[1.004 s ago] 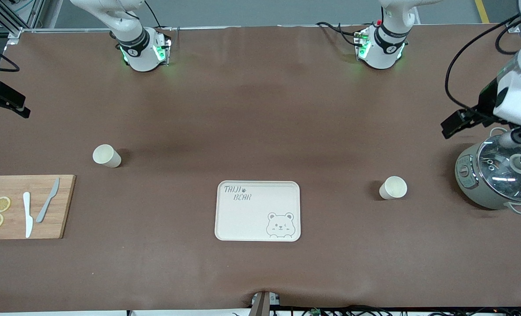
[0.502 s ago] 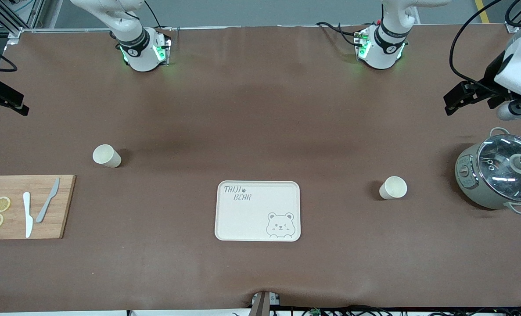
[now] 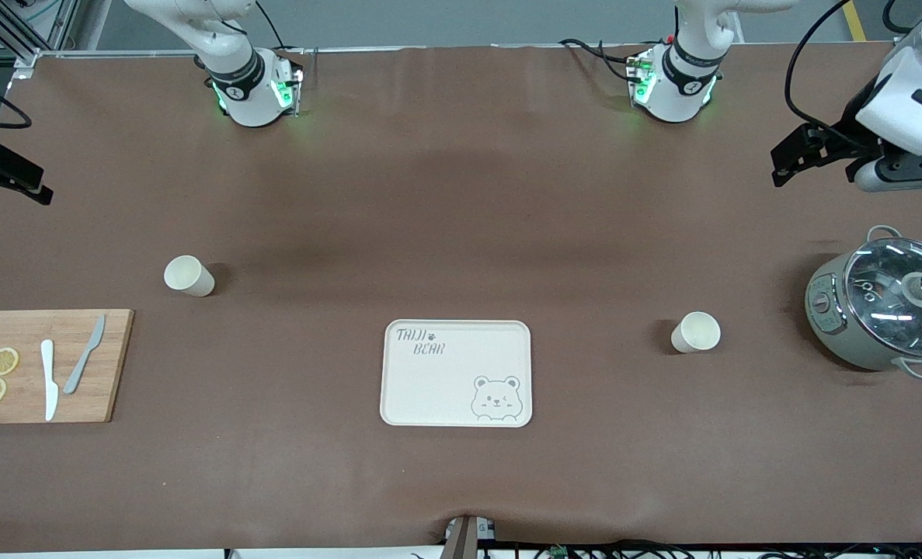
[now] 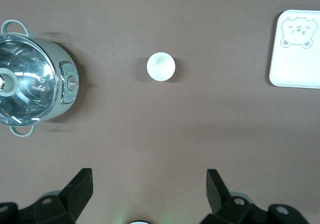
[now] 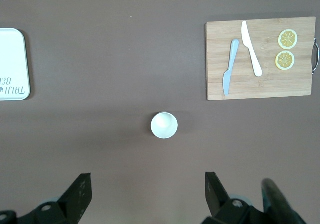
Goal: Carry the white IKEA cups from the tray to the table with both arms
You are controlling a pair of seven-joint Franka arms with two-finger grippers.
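Two cups: both white IKEA cups stand on the bench, off the tray (image 3: 457, 373), which is bare; one (image 3: 189, 275) lies toward the right arm's end, the other (image 3: 695, 331) toward the left arm's end.
Change: over the last second the left claw (image 3: 791, 154) has lifted away from above the pot (image 3: 884, 310) and pulled toward the far side of the bench in the front view.
Left claw: spread, holding nothing.
Right claw (image 5: 147, 196): spread and empty, high over its cup; in the front view it is probably the dark part at the edge.
Meaning: task looks complete; arms retreating.
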